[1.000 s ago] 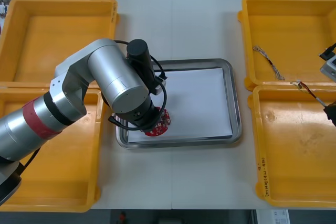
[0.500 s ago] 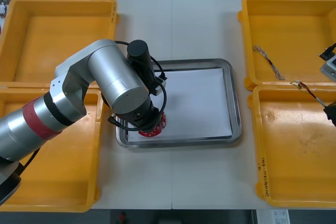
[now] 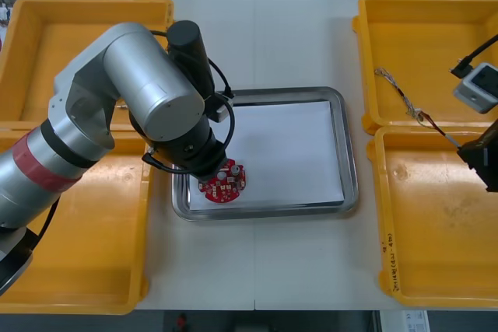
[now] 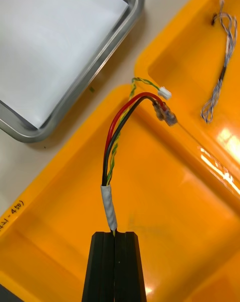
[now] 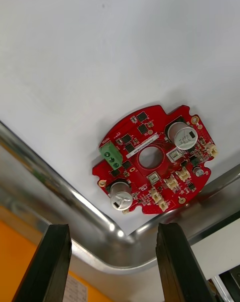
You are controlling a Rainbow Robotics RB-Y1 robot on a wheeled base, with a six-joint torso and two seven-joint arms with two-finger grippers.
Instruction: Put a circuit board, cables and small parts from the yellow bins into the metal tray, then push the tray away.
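Observation:
A round red circuit board (image 3: 222, 182) (image 5: 152, 159) lies flat on the white inside of the metal tray (image 3: 350, 162), in its near left corner. My left gripper (image 5: 112, 227) hangs open just above it, fingers apart and touching nothing; in the front view its wrist (image 3: 191, 153) covers the tray's left edge. My right gripper (image 4: 116, 234) (image 3: 478, 157) is shut on the taped end of a red and yellow cable (image 4: 112, 147) (image 3: 432, 124), held over the near right bin (image 3: 436, 231). The cable's white plug (image 4: 164, 93) reaches the bin's rim.
A twisted blue and white cable (image 3: 393, 87) (image 4: 222, 77) lies in the far right yellow bin (image 3: 428, 44). Two more yellow bins (image 3: 85, 52) (image 3: 78, 254) stand at the left, partly under my left arm. The tray's right half is bare white.
My left gripper opened, let go of the circuit board and drew up and back; the board now lies in the tray. My right gripper rose a little, carrying the cable leftward.

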